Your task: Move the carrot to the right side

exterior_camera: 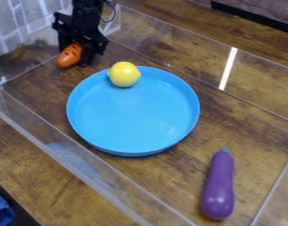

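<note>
A small orange carrot (70, 56) sits at the far left of the wooden table, just beyond the rim of the blue plate (134, 132). My black gripper (77, 44) comes down over it from above and is shut on it; only the carrot's lower orange part shows beneath the fingers. Whether the carrot still rests on the table I cannot tell.
A yellow ball (124, 74) lies at the plate's far left edge. A purple eggplant (217, 184) lies at the near right. Clear plastic walls (64, 150) fence the table. Bare wood spreads to the plate's right.
</note>
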Robot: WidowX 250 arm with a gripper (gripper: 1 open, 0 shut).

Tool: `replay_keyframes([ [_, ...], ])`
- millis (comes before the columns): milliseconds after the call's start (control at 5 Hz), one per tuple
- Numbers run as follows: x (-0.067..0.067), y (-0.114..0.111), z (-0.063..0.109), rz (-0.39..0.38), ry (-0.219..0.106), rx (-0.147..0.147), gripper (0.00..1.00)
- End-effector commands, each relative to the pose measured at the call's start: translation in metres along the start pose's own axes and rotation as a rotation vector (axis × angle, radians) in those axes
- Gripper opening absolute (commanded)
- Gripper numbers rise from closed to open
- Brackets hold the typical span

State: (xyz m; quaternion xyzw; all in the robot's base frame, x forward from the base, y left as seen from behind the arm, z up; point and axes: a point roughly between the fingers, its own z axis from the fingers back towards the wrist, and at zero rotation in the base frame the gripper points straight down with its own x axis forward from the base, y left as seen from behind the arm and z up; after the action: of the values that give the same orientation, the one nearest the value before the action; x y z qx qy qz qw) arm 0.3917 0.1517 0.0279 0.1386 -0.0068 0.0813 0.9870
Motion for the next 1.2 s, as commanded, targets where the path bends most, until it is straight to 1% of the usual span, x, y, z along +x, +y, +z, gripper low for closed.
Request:
replay_keyframes([
  [0,0.015,-0.008,0.054,0.017,-0.116,-0.010,0.00],
  [200,0.017,-0.011,0.069,0.021,-0.138,-0.020,0.00],
  [400,0.017,-0.012,0.080,0.014,-0.152,-0.019,0.00],
  [600,0.017,-0.015,0.088,0.006,-0.161,-0.020,0.00],
  [800,0.018,-0.019,0.097,-0.006,-0.177,-0.022,0.00],
  [1000,0.023,-0.031,0.106,-0.030,-0.203,-0.034,0.00],
])
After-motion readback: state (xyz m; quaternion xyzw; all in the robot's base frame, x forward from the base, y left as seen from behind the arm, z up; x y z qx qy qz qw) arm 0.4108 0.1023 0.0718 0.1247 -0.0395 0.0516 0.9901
